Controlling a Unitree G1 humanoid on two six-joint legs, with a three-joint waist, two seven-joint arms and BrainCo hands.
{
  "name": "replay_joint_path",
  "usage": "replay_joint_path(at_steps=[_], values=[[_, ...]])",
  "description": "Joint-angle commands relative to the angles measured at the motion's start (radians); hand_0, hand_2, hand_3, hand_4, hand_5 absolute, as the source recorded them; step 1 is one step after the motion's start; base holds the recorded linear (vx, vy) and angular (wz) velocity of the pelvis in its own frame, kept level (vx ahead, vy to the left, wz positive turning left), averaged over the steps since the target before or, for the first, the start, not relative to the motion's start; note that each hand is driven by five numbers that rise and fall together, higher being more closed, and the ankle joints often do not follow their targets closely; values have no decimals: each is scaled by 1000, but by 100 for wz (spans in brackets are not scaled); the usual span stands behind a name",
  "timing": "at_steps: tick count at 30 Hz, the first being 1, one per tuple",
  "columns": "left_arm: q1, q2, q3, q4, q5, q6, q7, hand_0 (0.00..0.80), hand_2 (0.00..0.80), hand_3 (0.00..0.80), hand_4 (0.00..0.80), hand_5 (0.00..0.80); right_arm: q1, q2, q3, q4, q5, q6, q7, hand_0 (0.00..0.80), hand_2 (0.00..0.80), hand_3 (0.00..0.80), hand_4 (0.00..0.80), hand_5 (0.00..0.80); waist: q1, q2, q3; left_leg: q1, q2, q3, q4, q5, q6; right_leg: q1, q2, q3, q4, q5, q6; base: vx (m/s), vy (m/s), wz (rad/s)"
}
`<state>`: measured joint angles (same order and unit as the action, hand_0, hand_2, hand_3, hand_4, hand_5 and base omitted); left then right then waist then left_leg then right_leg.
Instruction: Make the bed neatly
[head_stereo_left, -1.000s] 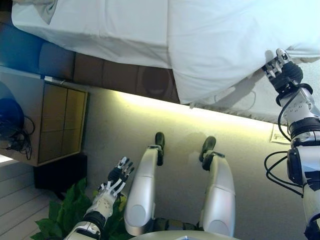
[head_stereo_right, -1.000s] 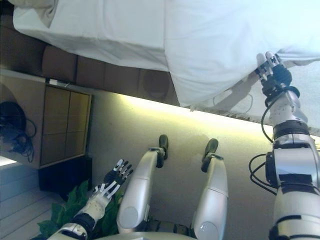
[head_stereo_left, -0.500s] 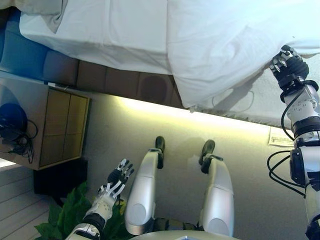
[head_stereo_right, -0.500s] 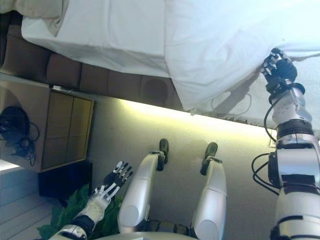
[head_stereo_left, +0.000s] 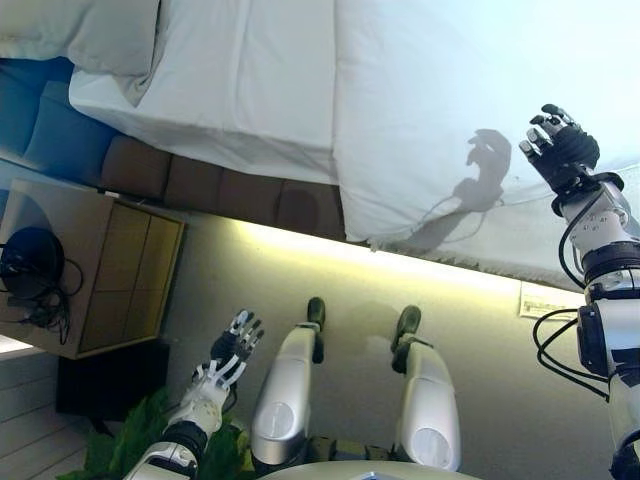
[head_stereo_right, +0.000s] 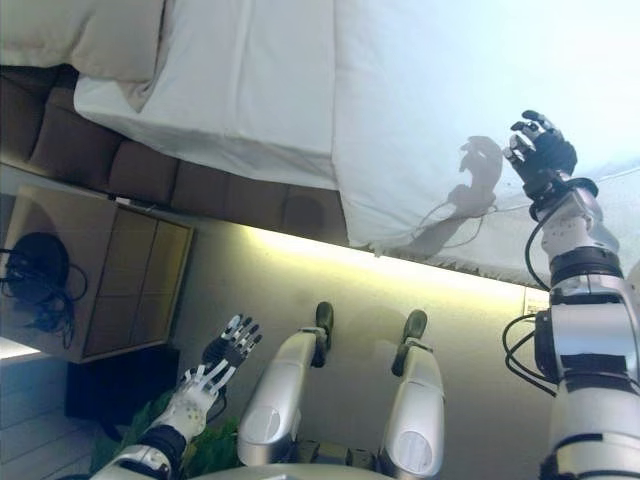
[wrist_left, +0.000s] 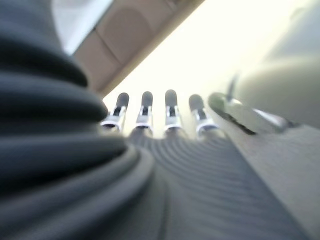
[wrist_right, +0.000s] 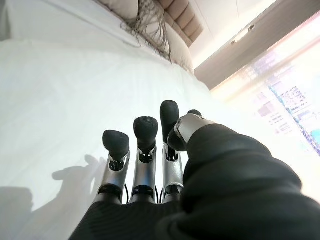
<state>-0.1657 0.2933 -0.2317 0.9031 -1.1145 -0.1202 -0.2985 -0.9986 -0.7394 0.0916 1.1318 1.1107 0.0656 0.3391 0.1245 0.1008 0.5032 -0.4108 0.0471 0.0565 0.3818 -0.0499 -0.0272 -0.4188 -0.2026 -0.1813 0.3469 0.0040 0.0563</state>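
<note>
My right hand (head_stereo_left: 560, 150) has risen from the white duvet (head_stereo_left: 440, 110); it now hovers above it with fingers curled, holding nothing. Duvet lies spread over the bed, its edge hanging down the side. My left hand (head_stereo_left: 228, 355) hangs low, fingers straight.

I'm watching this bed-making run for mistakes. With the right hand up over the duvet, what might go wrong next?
1. The right hand hovers with fingers curled, holding nothing, so the duvet may lie uneven.
2. The duvet's edge hangs over the bed's side; reaching down could drag it further off.
3. The left hand hangs low beside a plant and might brush it.
</note>
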Motion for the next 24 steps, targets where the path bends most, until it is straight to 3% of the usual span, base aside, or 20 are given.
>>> replay_joint_path(at_steps=[1, 7, 10, 11, 12, 19, 24], values=[[10, 49, 10, 13, 2, -14, 6, 0, 0, 0, 0, 0, -22, 14, 7, -48, 14, -22, 20, 800, 800, 800, 800, 800, 18, -28, -60, 8, 5, -25, -78, 68, -5, 42, -24, -45, 5, -17, 10, 0, 0, 0], [9, 40, 12, 47, 11, -19, 16, 0, 0, 0, 0, 0, -26, 31, 21, -41, 17, -16, -5, 800, 800, 800, 800, 800, 25, -32, -65, 29, 8, -27, -105, 77, -9, 73, -20, -59, -29, -9, 9, -30, -31, 4], [2, 44, 20, 59, 16, -21, 15, 0, 0, 0, 0, 0, -24, 25, 20, -23, -6, 1, -77, 800, 800, 800, 800, 800, 26, -35, -62, 26, 13, -24, -101, 78, -10, 77, -20, -65, -34, -9, 7, -15, -41, 0], [-5, 45, 21, 58, 16, -23, 18, 0, 0, 0, 0, 0, -26, 23, 18, -5, -7, 22, -103, 740, 740, 740, 740, 740, 26, -35, -59, 20, 14, -23, -97, 78, -9, 72, -18, -63, -30, -9, 6, -18, -55, 0], [-10, 47, 20, 55, 14, -23, 22, 0, 0, 0, 0, 0, -28, 21, 16, 6, -2, 33, -137, 0, 0, 0, 0, 0, 25, -35, -56, 14, 14, -23, -91, 77, -8, 66, -18, -62, -25, -10, 6, -21, -56, 0], [-59, 43, 8, 40, -7, -34, 48, 0, 0, 0, 0, 0, -56, 40, 17, 53, 39, 79, -265, 0, 0, 0, 0, 0, 17, -22, 3, -41, 7, -25, -67, 83, 3, -2, -8, -39, 26, -15, 5, -22, -46, 0], [-59, 36, -11, 8, -39, -45, 55, 0, 0, 0, 0, 0, -63, 47, 39, 64, 66, 66, -326, 0, 0, 0, 0, 0, 11, 4, 17, -132, -5, -24, -81, 105, 11, -111, 6, -17, 52, -8, 7, 4, -42, -3]])
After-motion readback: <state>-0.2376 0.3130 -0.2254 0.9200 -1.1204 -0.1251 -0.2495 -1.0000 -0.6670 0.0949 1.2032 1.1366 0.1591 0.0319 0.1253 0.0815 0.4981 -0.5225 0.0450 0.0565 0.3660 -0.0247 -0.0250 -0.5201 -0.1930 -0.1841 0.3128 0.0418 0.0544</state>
